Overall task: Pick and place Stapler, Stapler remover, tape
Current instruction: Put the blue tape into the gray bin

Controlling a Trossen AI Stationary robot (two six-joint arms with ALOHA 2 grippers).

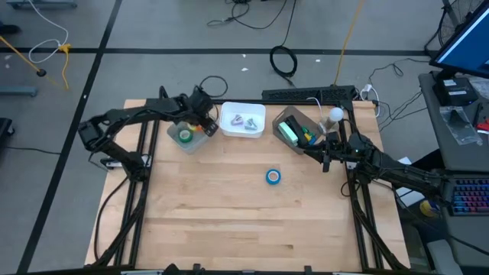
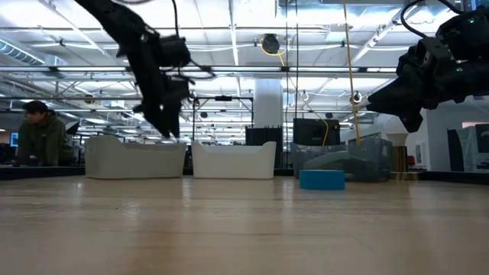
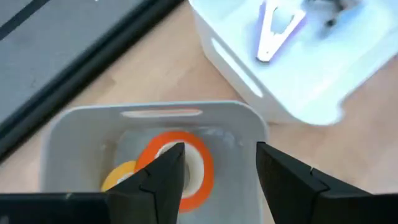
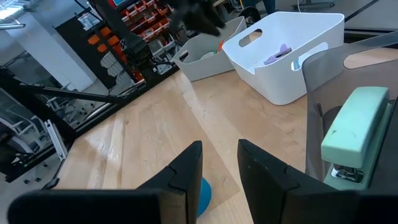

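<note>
Light comes from above: long rows of white ceiling strip lamps fill the room in the low view and burn out to plain white. Against them the left gripper and the right gripper show as dark silhouettes. The pale wooden tabletop is evenly lit, with soft shadows only. In the left wrist view, the white plastic bin beyond the left gripper is smeared by motion blur and glares blue-white. Ahead of the right gripper, a sheen lies on the wood.
</note>
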